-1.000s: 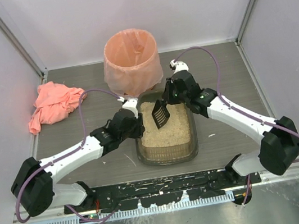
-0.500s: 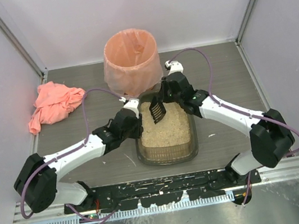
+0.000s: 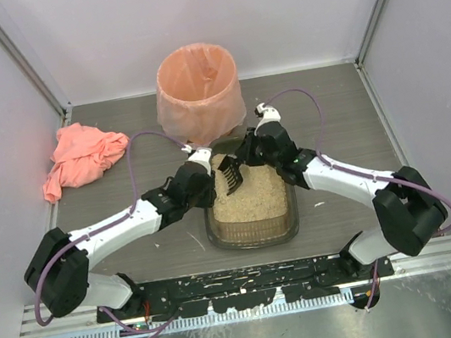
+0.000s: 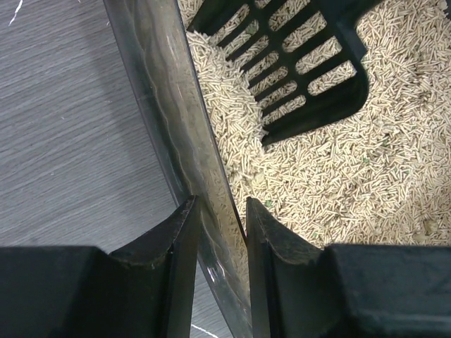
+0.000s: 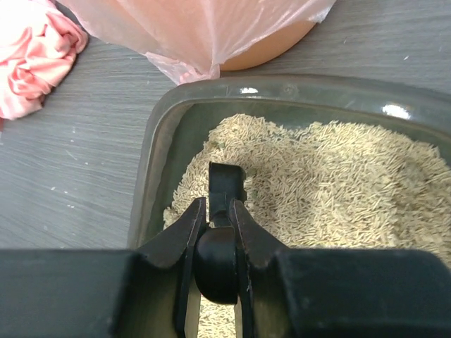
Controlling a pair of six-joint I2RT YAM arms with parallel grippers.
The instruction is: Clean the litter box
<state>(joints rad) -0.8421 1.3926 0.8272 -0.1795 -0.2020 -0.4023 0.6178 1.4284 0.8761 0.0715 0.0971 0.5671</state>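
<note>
In the last second the right arm has drawn in and carried the scoop [image 3: 232,176] from over the middle of the litter [image 3: 252,199] toward the far left corner of the litter box [image 3: 254,239]. There its slotted blade now dips into the pellets close to the left wall, as the left wrist view shows. The right claw [image 5: 216,205] is clamped tight on the scoop's black handle, as it was a second ago. Meanwhile the left claw [image 4: 218,208] has narrowed. Its two fingers straddle the box's left wall, one outside and one in the litter, and they look pressed against it, so the box seems pinned in place. Taken together this reads as the start of a scooping pass: the box is braced and the blade is set low for a drag through the litter. No load sits on the scoop yet, and nothing can be seen of what lies inside the bin [image 3: 199,92]. The box lies mid-tabletop [image 3: 336,108] between the two arms, its far end just beside the bag-lined bin, with a pink cloth [image 3: 82,157] well apart near the left edge. No brand, label or writing can be read on anything in any view.
</note>
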